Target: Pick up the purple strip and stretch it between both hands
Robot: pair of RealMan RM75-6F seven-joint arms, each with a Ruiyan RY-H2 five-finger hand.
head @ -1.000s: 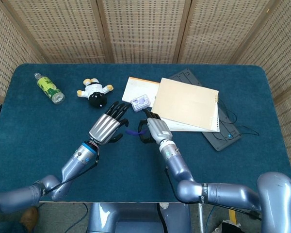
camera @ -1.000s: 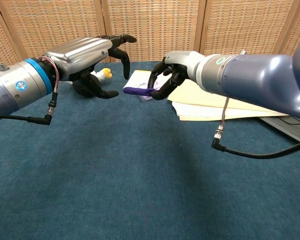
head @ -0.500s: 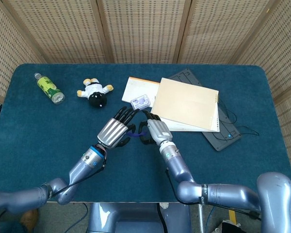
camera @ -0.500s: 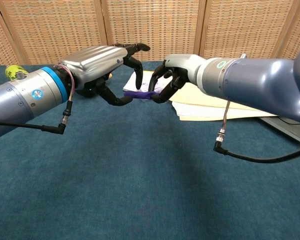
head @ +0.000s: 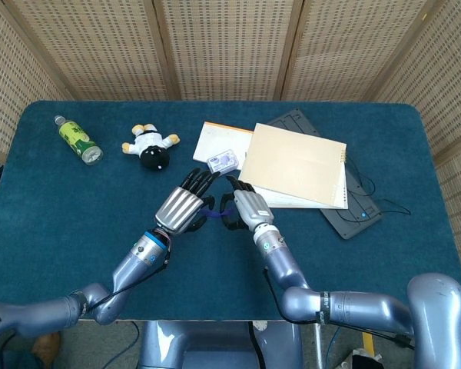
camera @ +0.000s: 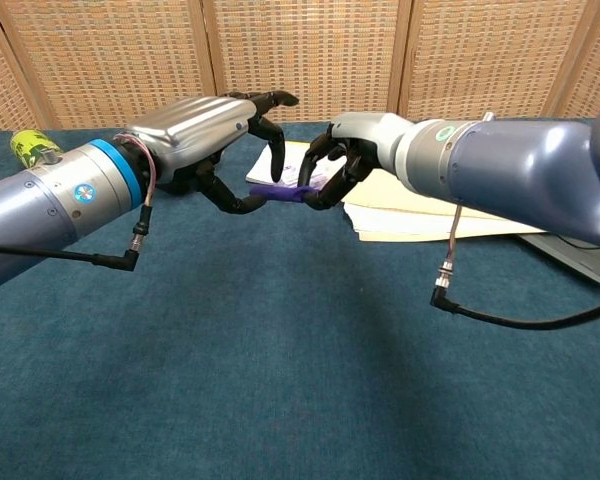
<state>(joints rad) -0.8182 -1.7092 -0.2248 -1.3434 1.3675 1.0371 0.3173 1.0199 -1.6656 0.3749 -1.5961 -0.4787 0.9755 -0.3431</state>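
Note:
The purple strip (camera: 279, 190) hangs above the blue tablecloth, spanning the short gap between my two hands; in the head view only a small piece of the strip (head: 211, 208) shows. My right hand (camera: 347, 160) pinches its right end between thumb and curled fingers. My left hand (camera: 205, 140) has its thumb under the strip's left end and a finger curved above it, not yet pinching it. From above, the left hand (head: 181, 206) and right hand (head: 244, 204) sit almost fingertip to fingertip near the table's middle.
A tan notebook (head: 296, 164) lies over a white booklet (head: 217, 141) and a black keyboard (head: 355, 206) at the back right. A small clear case (head: 223, 161) sits just behind the hands. A plush toy (head: 151, 146) and a green bottle (head: 78, 140) lie at the back left.
My left hand has come in from the left and brought its thumb and finger to the strip's free end. The right hand has kept its hold, barely moving.

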